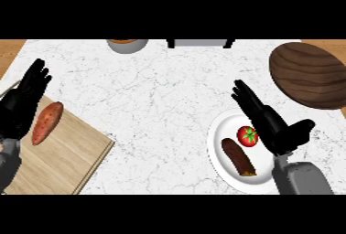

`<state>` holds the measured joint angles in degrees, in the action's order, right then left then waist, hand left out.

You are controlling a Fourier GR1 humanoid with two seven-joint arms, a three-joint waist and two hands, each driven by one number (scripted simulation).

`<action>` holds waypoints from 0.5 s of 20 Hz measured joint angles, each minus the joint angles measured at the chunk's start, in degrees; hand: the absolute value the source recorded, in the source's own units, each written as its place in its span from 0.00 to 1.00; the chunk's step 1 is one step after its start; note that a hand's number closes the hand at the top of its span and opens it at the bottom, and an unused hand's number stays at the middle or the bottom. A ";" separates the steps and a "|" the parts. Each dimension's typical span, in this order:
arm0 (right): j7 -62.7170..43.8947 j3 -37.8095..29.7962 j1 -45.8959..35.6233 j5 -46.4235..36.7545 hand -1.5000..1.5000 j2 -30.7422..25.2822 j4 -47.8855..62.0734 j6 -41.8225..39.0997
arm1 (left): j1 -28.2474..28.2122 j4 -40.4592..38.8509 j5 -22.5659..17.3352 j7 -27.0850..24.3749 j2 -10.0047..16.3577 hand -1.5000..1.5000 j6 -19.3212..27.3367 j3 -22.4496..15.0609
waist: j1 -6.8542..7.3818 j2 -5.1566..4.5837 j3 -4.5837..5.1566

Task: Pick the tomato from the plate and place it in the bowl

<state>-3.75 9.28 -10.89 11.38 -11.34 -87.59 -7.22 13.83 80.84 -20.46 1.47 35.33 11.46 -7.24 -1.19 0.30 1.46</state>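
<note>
A red tomato with a green stem lies on a white plate at the lower right of the counter. Beside it on the plate lies a dark brown eggplant. My right hand hovers open just right of the tomato, fingers straight and pointing up-left, thumb out to the right. A dark wooden bowl sits at the upper right, beyond the hand. My left hand stays open at the left edge, fingers up.
A wooden cutting board at the lower left carries an orange sweet potato. A grey cup and a dark appliance stand at the counter's far edge. White marble spreads across the middle.
</note>
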 measured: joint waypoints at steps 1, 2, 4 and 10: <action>0.27 -0.40 0.77 -0.55 1.00 -0.27 -0.68 0.61 | -0.28 0.45 0.31 -0.47 -0.91 0.50 -0.10 -0.53 | 0.15 -0.04 -0.31; 0.68 -1.50 1.47 -0.97 1.00 -0.98 -1.22 1.34 | -0.35 1.06 0.38 -0.44 -1.84 0.50 -0.33 -1.33 | 0.16 -0.06 -0.57; 1.60 -3.93 2.64 -2.11 1.00 -1.73 -2.76 4.11 | -1.36 2.57 0.81 -1.70 -3.64 0.50 -1.42 -3.51 | 0.04 -0.03 -0.91; 4.66 -8.96 6.68 -13.24 0.00 -5.72 -0.08 14.83 | -1.71 5.89 1.28 -2.31 -8.29 0.50 -5.20 -10.43 | -0.56 -0.25 -1.13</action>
<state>0.92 0.31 -4.21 -1.86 -17.07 -87.67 7.61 12.12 86.73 -19.18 -0.84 27.03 6.26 -17.68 -1.75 0.05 0.33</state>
